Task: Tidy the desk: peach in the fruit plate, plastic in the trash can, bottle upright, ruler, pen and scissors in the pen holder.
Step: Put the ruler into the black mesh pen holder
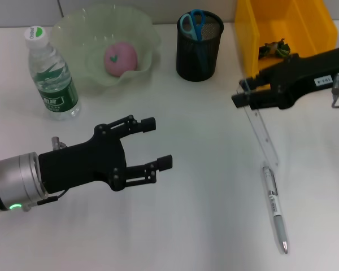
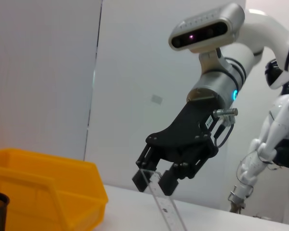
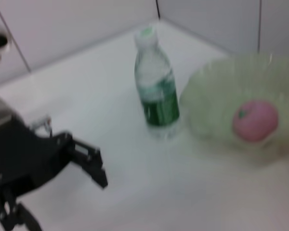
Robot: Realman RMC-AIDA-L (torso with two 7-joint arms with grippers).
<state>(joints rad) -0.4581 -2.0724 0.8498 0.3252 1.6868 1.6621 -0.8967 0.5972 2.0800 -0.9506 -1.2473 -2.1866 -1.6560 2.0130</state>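
My right gripper (image 1: 243, 95) is shut on the upper end of a clear ruler (image 1: 264, 135), which slants down to the table. The left wrist view shows this grip (image 2: 154, 179) on the ruler (image 2: 167, 209). A silver pen (image 1: 276, 206) lies on the table just past the ruler's lower end. My left gripper (image 1: 158, 143) is open and empty above the table's middle left; one of its fingers (image 3: 94, 166) shows in the right wrist view. The black mesh pen holder (image 1: 199, 48) holds blue scissors (image 1: 192, 22). The pink peach (image 1: 120, 58) lies in the green plate (image 1: 73, 28). The bottle (image 1: 52, 76) stands upright.
A yellow bin (image 1: 316, 25) at the back right holds crumpled plastic (image 1: 274, 49), just behind my right gripper. The bottle (image 3: 156, 91), plate (image 3: 207, 110) and peach (image 3: 254, 120) also show in the right wrist view. The bin (image 2: 48, 190) shows in the left wrist view.
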